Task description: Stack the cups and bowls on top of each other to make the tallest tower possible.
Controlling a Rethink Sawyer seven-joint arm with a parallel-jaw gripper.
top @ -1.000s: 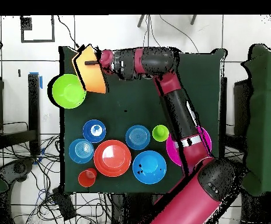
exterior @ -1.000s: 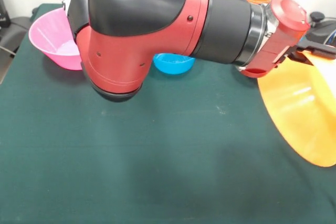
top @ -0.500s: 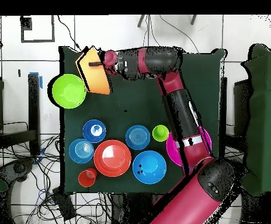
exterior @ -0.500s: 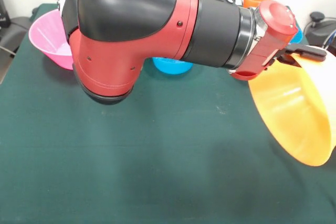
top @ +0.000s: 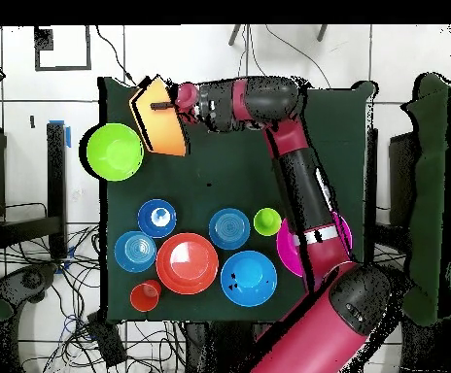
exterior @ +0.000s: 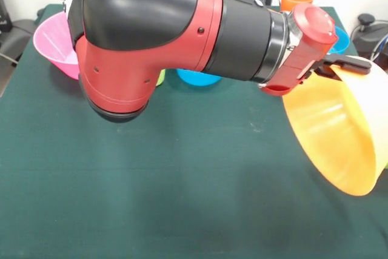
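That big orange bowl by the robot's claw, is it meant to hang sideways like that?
It does look odd. The large light-orange bowl is up on edge, held off the table by its rim in the claw, its opening facing sideways. The other bowls, like the lime-green bowl, sit flat with openings up. Nothing looks spilled or broken.

Green table [top: 220,155]: red-orange bowl [top: 187,262] ringed by blue bowls [top: 249,278], orange cup [top: 146,294]; lime-green bowl [top: 114,152] well apart.
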